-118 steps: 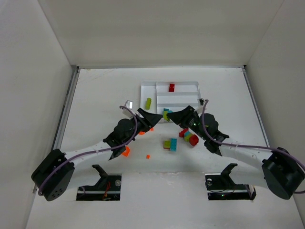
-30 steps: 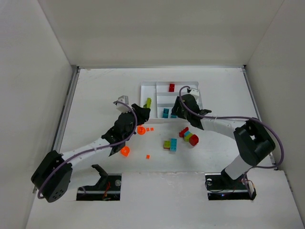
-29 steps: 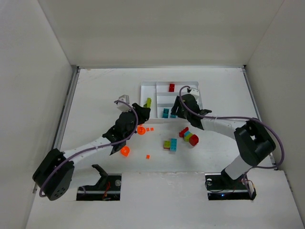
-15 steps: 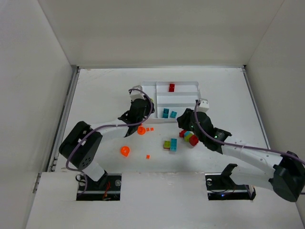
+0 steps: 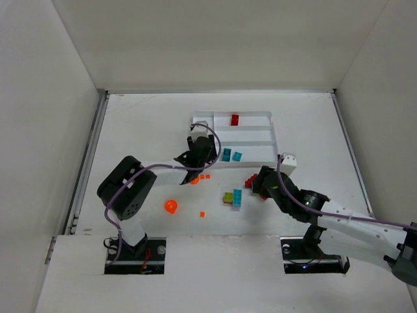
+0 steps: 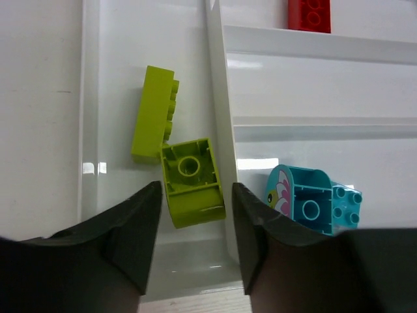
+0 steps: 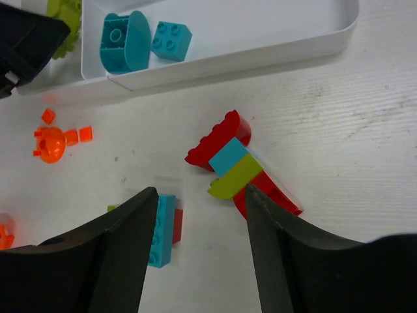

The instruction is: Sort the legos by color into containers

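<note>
The left tool [image 6: 194,195] hangs released over the tray's [image 6: 218,98] tall section. Its jaws stand either side of a green brick [image 6: 192,181], which lies studs-down beside a long green brick [image 6: 153,120], so that drop looks done. The left arm bends sharply inward to reach the tray's near corner. The right tool [image 7: 201,191], also released and empty, points down at a red-teal-green stack [image 7: 238,166] on the worktop [image 7: 339,130] near the tray. Next it probably needs to descend and grasp the stack, whose colours must be split.
</note>
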`<state>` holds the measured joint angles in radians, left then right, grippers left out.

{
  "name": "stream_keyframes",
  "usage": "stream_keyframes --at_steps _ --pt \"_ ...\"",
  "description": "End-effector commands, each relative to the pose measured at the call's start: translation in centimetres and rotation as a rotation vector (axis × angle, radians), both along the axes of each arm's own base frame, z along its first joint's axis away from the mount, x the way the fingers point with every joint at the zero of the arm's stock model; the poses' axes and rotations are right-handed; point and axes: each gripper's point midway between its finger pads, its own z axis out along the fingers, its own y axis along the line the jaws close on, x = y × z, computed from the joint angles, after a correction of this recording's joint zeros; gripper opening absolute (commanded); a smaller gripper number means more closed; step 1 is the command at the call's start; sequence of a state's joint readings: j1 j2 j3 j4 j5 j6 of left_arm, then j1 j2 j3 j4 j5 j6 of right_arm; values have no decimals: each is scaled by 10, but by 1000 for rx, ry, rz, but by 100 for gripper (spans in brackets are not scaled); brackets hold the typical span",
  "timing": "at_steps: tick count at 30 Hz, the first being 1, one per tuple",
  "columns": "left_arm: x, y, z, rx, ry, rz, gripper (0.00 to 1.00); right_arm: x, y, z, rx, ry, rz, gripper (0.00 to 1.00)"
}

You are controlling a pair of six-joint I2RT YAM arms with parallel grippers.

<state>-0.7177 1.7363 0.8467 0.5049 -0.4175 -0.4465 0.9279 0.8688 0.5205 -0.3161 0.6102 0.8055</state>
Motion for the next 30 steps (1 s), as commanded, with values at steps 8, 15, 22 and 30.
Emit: stream_keyframes --at_steps 8,15,22,30 --pt "-13 22 81 -115 -169 43 58 -28 106 23 4 -30 272 42" --pt "-67 91 93 -240 -163 156 51 -11 208 9 15 -82 425 62" --pt "-134 162 46 -231 -4 326 53 34 259 -23 -82 -81 417 64" --pt "-181 192 4 -216 151 457 58 70 264 -48 -156 -51 340 60"
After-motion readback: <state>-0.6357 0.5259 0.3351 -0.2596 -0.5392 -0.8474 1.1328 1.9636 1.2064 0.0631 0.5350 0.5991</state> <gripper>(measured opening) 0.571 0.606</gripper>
